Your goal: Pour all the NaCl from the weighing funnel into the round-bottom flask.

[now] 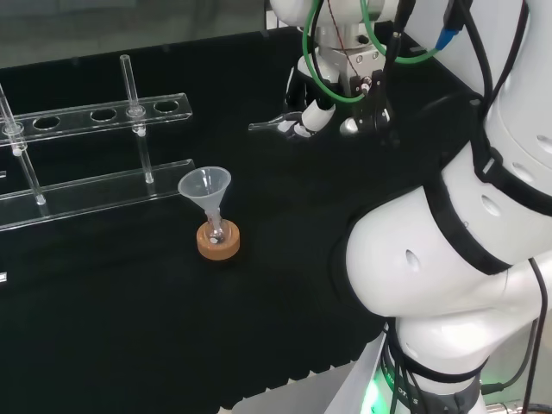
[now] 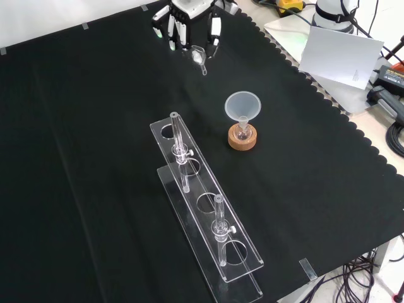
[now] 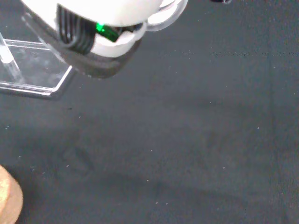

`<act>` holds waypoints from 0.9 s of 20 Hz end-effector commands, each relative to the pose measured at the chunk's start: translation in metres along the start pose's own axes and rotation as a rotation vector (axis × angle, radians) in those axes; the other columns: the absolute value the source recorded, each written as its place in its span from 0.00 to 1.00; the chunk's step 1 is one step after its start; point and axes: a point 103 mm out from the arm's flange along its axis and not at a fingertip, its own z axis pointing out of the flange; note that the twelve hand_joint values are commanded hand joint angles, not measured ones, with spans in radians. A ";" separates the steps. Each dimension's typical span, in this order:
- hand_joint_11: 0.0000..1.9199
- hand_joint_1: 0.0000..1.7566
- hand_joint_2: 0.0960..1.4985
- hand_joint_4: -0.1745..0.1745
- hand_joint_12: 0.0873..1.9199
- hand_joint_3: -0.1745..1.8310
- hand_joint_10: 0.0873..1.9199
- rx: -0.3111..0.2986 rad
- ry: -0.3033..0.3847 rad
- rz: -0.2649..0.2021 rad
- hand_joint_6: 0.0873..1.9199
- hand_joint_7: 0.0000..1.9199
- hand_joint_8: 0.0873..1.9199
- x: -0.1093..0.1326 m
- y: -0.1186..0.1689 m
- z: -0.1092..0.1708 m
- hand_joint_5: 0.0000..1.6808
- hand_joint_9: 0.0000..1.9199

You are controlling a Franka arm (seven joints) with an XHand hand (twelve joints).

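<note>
Head view: hand [image 1: 304, 110] up right of cork stand [image 1: 218, 242], well apart, fingers pinching clear weighing funnel [image 1: 269, 126]. Round-bottom flask [image 1: 216, 231] on cork stand, plastic funnel [image 1: 205, 190] in its neck.

Front view: hand [image 2: 183, 28] beyond cork stand [image 2: 242, 140], weighing funnel [image 2: 199, 57] held below fingers. Clear rack [image 2: 208, 218] left of stand on bench [image 2: 95, 158].

Wrist view: cork stand [image 3: 8, 198] at edge, rack corner [image 3: 32, 70].

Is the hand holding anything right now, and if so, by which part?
Yes: the hand is curled on the clear weighing funnel, pinching its wider end, with the narrow spout sticking out free.
</note>
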 end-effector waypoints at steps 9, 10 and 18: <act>0.01 0.64 0.47 1.00 0.80 0.27 0.08 0.030 -0.009 -0.049 0.05 0.84 0.02 0.050 -0.026 0.007 0.87 0.52; 0.01 0.64 0.47 1.00 0.80 0.27 0.08 0.032 -0.015 -0.050 0.05 0.84 0.02 0.053 -0.027 0.007 0.87 0.52; 0.01 0.64 0.48 1.00 0.80 0.26 0.08 0.056 -0.020 -0.043 0.05 0.84 0.02 0.071 -0.028 0.013 0.87 0.52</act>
